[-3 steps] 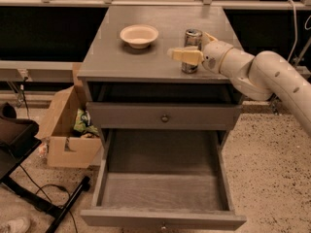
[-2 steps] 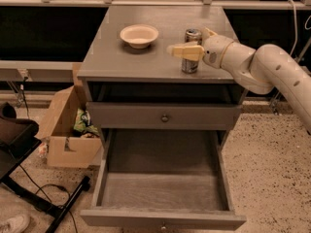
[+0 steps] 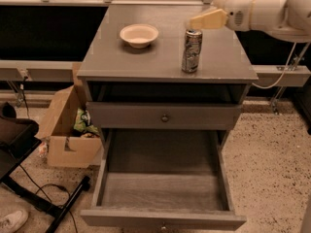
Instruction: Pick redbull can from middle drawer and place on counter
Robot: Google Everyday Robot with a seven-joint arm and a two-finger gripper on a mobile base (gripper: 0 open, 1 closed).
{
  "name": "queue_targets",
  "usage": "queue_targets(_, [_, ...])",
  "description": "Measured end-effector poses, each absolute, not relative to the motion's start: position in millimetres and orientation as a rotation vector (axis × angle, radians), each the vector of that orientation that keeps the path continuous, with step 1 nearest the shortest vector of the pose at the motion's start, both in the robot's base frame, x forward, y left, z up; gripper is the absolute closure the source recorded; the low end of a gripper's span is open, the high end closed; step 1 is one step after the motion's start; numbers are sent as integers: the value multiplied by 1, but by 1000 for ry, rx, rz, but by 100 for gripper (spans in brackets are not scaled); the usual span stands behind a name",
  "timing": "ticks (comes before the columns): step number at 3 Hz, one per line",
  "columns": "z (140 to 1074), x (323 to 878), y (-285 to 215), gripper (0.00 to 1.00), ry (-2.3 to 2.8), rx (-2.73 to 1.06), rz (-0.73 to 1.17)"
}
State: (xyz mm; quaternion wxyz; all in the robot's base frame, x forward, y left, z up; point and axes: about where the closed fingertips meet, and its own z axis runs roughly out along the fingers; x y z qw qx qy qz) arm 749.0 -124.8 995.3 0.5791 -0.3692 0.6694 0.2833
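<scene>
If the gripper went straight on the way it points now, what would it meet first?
Probably the cream bowl. The gripper hangs above the redbull can on the counter, pointing left; its line seems to clear the lid, though depth is unclear.

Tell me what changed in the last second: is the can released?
The gripper has lifted up and right, off the redbull can, which stands free on the counter. Can, bowl and the open middle drawer stayed put.
</scene>
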Motion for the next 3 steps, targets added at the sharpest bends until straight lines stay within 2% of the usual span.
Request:
queue_targets(1, [1010, 704, -205, 0, 1682, -830, 610])
queue_targets(2, [1006, 634, -261, 0, 1748, -773, 570])
queue_targets(3, [1040, 582, -261, 0, 1648, -722, 470])
